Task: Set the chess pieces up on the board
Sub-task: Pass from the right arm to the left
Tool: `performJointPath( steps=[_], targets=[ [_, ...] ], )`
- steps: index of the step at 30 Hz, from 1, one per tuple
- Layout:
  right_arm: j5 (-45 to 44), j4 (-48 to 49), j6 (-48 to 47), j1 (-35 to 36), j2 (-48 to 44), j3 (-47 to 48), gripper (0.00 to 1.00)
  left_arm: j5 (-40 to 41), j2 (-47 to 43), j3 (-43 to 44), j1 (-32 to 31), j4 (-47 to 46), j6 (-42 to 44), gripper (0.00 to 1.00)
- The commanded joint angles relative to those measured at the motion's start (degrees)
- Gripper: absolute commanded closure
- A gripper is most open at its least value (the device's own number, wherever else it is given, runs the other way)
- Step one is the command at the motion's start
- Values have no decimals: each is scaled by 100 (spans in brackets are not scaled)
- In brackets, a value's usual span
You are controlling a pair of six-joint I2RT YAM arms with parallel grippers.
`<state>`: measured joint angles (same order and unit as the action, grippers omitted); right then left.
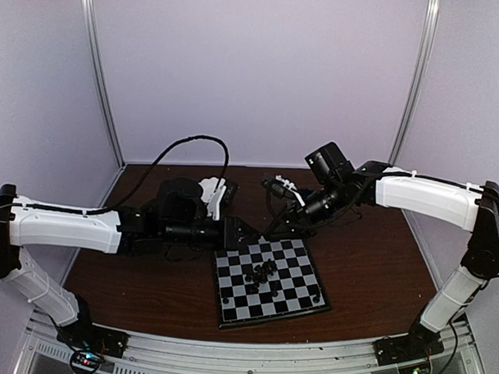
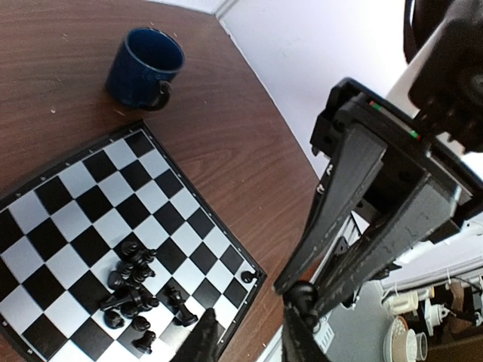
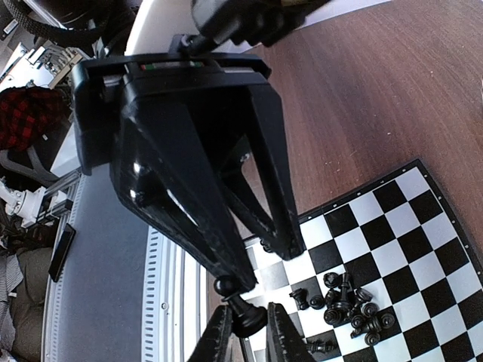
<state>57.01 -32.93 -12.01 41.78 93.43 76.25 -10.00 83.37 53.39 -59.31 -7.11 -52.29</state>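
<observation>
The board (image 1: 296, 267) is found lying flat on the counter (image 1: 370, 265), near centre, between the two arms. Most of the chess pieces (image 1: 261, 274) are observed heaped in a loose cluster around the middle of the board, several tipped over and touching one another. One lone piece (image 1: 317, 299) is noted upright at the near right corner of the board, well apart from the heap.

The right gripper (image 3: 247, 323) is positioned over the far edge of the board, and its jaws are seen clenched on a single black piece (image 3: 240, 308), which is held clear of the squares.

The left gripper (image 2: 249, 343) is placed directly opposite, tip to tip with the right one. Its jaws are released and spread wide, and nothing is gripped between them. The held piece is seen close to one left fingertip; whether they touch cannot be told.

A dark blue mug (image 2: 143, 66) is recorded upright on the counter just off one corner of the board.
</observation>
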Motion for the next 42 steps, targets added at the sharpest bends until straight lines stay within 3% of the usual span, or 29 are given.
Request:
performJointPath(
  steps=[1, 9, 32, 37, 42],
  targets=[
    [-8, 158, 41, -3, -114, -92, 86, 781, -701, -447, -57, -663, -74, 67],
    [-8, 212, 75, -3, -88, -98, 86, -126, -134, -53, -212, -1029, 10, 68],
    [-38, 194, 43, -4, -139, -141, 84, 332, -205, -77, -238, -585, 301, 94],
    [-90, -264, -253, -78, -332, -43, 63, 296, -143, 271, -239, 20, 661, 96],
    [304, -661, -403, -1020, -819, -220, 52, 149, 41, 1153, -239, 2133, 1656, 96]
  ],
)
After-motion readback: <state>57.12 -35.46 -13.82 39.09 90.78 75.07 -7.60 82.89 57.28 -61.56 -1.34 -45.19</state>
